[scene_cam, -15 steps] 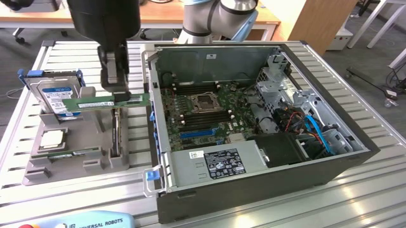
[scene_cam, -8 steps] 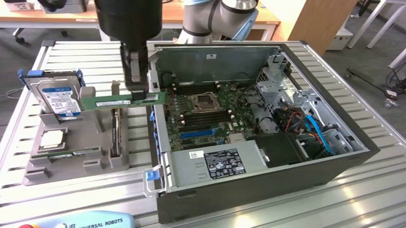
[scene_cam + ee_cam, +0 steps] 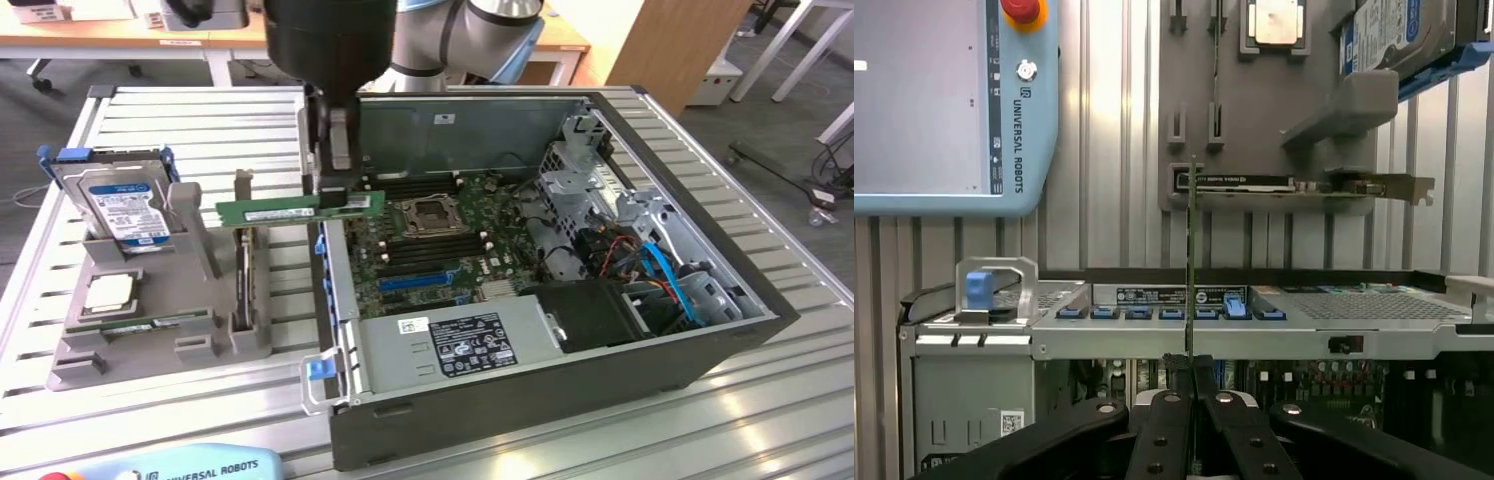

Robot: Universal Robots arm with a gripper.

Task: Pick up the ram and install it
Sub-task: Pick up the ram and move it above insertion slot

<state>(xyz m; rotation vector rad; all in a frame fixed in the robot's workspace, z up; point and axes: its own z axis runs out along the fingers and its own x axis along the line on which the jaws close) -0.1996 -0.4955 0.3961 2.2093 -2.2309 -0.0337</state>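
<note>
The ram (image 3: 267,212) is a thin green stick with a white label, held level in the air. My gripper (image 3: 340,195) is shut on its right part, coming down from above. It hangs over the left wall of the open computer case (image 3: 747,300), between the grey holder (image 3: 147,345) and the motherboard (image 3: 441,240). In the wrist view the ram (image 3: 1191,260) shows edge-on as a thin line rising from between the black fingers (image 3: 1164,420), with my gripper (image 3: 1192,375) shut on it above the case edge.
The grey holder carries a hard drive (image 3: 127,205), a silver CPU (image 3: 110,290) and an upright card (image 3: 244,270). A power supply (image 3: 454,345) and blue cables (image 3: 667,280) sit inside the case. A teach pendant (image 3: 944,100) lies near the table's front edge.
</note>
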